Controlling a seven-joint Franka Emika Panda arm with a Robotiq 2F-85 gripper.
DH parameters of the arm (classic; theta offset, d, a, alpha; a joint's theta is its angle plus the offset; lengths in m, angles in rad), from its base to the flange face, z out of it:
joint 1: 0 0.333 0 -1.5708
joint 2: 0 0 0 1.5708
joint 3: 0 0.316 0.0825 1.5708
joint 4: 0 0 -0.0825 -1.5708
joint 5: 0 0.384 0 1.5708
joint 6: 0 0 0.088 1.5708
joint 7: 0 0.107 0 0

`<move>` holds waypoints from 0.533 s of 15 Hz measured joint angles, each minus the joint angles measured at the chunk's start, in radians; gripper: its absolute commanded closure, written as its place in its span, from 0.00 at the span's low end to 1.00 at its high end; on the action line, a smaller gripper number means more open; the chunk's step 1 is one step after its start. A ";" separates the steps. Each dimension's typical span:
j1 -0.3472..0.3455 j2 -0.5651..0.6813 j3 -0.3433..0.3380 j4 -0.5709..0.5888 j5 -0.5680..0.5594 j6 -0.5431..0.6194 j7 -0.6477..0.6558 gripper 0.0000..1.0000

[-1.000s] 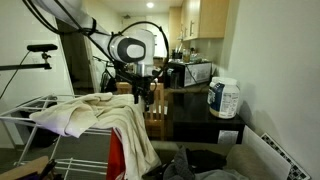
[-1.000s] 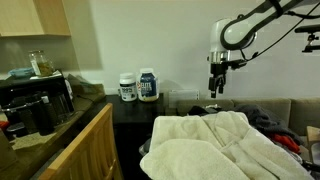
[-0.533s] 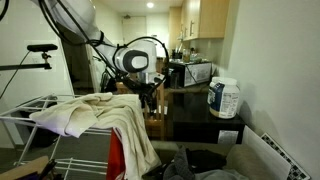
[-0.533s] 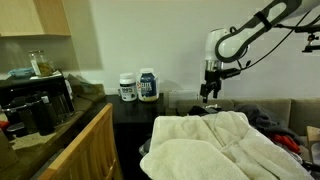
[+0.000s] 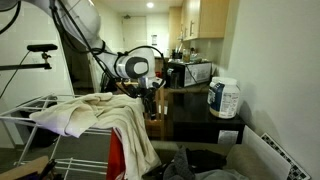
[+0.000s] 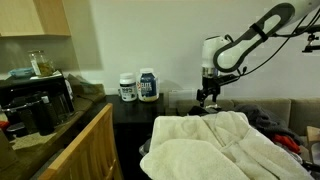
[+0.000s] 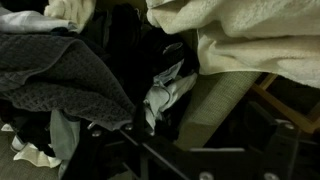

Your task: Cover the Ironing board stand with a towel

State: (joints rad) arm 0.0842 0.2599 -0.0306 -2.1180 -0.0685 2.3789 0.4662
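Fingers (image 6: 207, 98) are apart with nothing between them. They hang just past the far edge of the towel (image 6: 222, 145), and I can see no contact.

Where things are:
- In an exterior view the towel (image 5: 90, 112) is heaped over the right part of the Ironing board stand (image 5: 22, 118).
- 1 fold hangs down the near side, over a red garment (image 5: 115, 158).
- The stand's thin white wire rods are bare at the left end, so coverage looks partial.

Handling, my read:
- Thick cream pile, soft and limp, with 0 stiffness. It looks bulky but light, so expect it to sag and trail when you lift it.
- The smooth thin rods give it little to hold on to. If you pull too much to 1 side, the whole heap may slide off.
- Pinch an edge or a corner, 1 layer if you can find it. Avoid the middle of the mound, where you'd bunch several folds.
- The far edge beside the fingers looks like the reachable spot. From there, drag left towards the bare rods.

The wrist view shows the towel at upper right (image 7: 255, 35) and a grey ribbed cloth (image 7: 60, 70) at left, lower down in dark clutter. Don't grab that one.
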 measured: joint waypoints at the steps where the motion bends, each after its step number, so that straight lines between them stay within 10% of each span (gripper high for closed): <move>1: 0.001 0.005 0.000 0.000 0.000 0.000 0.002 0.00; 8: 0.002 -0.017 0.025 0.028 0.071 -0.218 -0.039 0.00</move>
State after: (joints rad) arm 0.0859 0.2425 -0.0055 -2.0899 0.0023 2.1607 0.4276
